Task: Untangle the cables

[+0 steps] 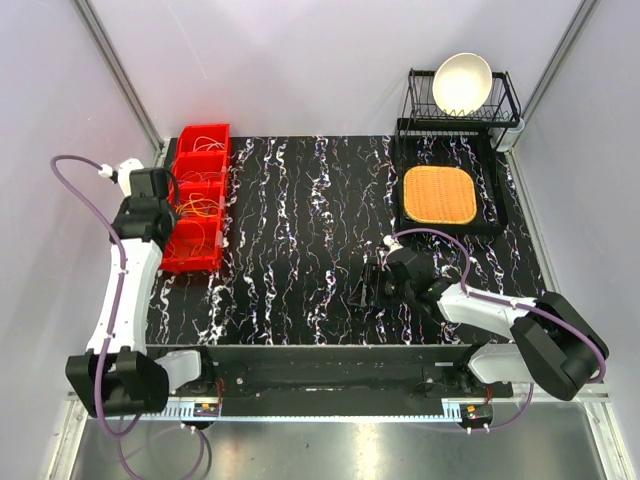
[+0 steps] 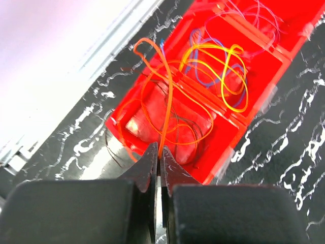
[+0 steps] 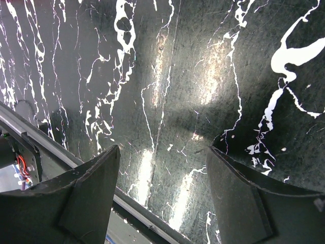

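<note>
The cables lie in a red bin (image 1: 198,195) at the table's left edge, coiled in loose loops. In the left wrist view an orange cable (image 2: 167,109) rises out of the tangle to my left gripper (image 2: 160,152), which is shut on it just above the bin's near compartment. Yellow loops (image 2: 223,66) and thin blue and purple wires (image 2: 254,15) lie in the compartments beyond. My left gripper (image 1: 152,190) sits at the bin's left side. My right gripper (image 3: 162,162) is open and empty, low over the marbled table near its front edge (image 1: 372,282).
A black dish rack (image 1: 462,100) holding a white bowl (image 1: 462,82) stands at the back right. An orange woven mat (image 1: 439,194) on a black tray lies in front of it. The red bin (image 2: 238,127) has several divided compartments. White walls enclose the table.
</note>
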Controlling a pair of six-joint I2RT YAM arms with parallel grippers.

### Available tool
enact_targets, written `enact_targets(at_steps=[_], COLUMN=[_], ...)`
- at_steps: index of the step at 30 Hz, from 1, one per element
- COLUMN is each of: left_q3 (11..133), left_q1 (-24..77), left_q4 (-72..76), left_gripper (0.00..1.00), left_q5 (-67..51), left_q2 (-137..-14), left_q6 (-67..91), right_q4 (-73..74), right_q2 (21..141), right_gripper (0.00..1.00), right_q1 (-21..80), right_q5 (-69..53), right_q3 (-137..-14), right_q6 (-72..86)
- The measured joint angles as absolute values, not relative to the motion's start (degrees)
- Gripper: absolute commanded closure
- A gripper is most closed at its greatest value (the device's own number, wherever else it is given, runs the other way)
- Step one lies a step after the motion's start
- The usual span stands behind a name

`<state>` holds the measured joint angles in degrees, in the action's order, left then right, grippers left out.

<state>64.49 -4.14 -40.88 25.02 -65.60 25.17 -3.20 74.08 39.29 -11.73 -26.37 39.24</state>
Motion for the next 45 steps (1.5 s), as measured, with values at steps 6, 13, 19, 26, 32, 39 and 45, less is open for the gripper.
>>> enact_targets(at_steps=[6,13,19,26,32,39,45], left_q3=[68.3,68.5,63.4,54.7,46.6,46.7,58.4], left_q1=[-5.3,-5.3,-5.3,-5.3,-4.2,-3.8,-3.4], left_q4=[-41.0,-37.8,-31.6,-25.8,-21.3,-21.4,-23.9], left_gripper=[1.00,1.00,1.00,1.00,1.00,1.00,1.00], left_q5=[24.3,22.2,22.1,21.2,20.6,19.9,21.6], left_q2=[-70.7,-75.9,-76.4,-76.6,-76.6,-76.6,-76.1], left_q6=[23.6,24.1,29.6,39.4,45.1,44.7,39.8], right_q4=[-3.2,-3.2,-3.2,-3.2,-3.3,-3.6,-3.7], right_q2=[74.1,74.1,74.2,74.4,74.4,74.6,74.7], right_gripper=[0.26,0.26,0.26,0.26,0.26,0.26,0.26], right_q1=[39.3,39.2,39.2,39.2,39.1,39.1,39.0], right_q5=[-11.7,-11.7,-11.7,-11.7,-11.7,-11.7,-11.8], right_q3=[-26.4,-26.4,-26.4,-26.4,-26.4,-26.4,-26.4], right_q6=[39.2,39.3,39.3,39.3,39.3,39.3,39.3])
